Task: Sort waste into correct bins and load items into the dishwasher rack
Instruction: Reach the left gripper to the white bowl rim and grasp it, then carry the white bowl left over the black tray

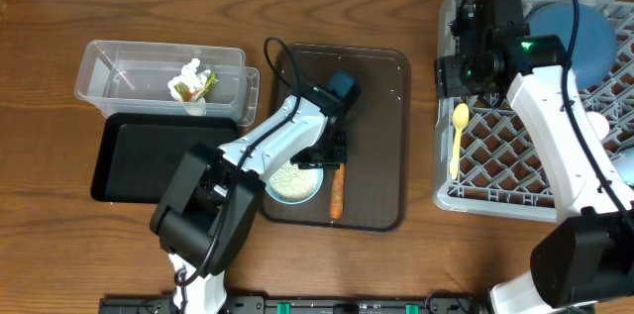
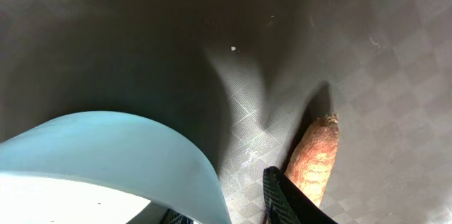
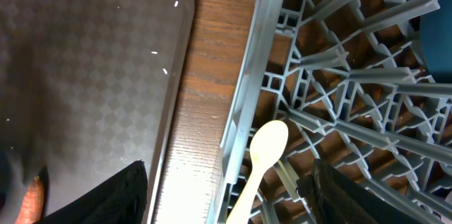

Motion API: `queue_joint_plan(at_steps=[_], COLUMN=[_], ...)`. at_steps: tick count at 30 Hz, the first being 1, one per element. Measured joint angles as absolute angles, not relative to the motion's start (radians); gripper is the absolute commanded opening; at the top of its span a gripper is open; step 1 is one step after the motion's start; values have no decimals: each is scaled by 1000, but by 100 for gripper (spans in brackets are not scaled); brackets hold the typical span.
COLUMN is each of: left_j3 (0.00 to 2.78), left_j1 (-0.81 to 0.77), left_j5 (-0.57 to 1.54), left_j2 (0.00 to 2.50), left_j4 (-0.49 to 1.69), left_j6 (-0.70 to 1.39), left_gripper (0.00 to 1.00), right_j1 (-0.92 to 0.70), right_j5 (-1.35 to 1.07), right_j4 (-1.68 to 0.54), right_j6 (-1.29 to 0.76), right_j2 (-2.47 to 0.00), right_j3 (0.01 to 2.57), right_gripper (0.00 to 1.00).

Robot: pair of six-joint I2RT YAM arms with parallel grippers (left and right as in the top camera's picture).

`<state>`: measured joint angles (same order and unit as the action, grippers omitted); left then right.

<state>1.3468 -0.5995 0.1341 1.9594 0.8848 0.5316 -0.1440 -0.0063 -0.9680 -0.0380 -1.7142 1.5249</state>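
On the dark brown serving tray, a light-blue cup (image 1: 295,183) holds white rice. A carrot (image 1: 336,192) lies just right of it. My left gripper (image 1: 322,160) is down over the cup's right side. In the left wrist view the cup (image 2: 127,146) has its wall between the fingers of my left gripper (image 2: 226,206), a gap shows beside the outer finger (image 2: 282,196), and the carrot (image 2: 316,160) lies just outside it. My right gripper (image 3: 229,181) hangs open over the left edge of the grey rack (image 3: 339,61), above the pale yellow spoon (image 3: 265,153), which lies on the rack.
The clear tub (image 1: 119,66) at the back left holds tissues and a yellow-green wrapper (image 1: 193,83). The black tray (image 1: 139,160) lies in front of it. The dark blue bowl (image 1: 584,42) sits in the rack (image 1: 495,165). Loose rice grains dot the serving tray (image 1: 381,106).
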Motion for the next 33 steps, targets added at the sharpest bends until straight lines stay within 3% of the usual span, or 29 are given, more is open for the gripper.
queue_joint_plan(at_steps=[5,18,33], left_j3=[1347,1347,1347], left_j1=[-599,-601,-577], left_j5=[112,88,7], left_j2=[1961,2009,1927], left_j4=[884,887,937], left_j6=[532,547,500], left_gripper=[32,6,6], right_j1=[-144,-144,-144], right_j5=[-6,-6,-6], right_j4=[-968,-972,-976], right_j6=[-38,-38,-38], right_j2=[-1714,-1714,-1714], right_j3=[1525,1525,1525], right_gripper=[72,72,72])
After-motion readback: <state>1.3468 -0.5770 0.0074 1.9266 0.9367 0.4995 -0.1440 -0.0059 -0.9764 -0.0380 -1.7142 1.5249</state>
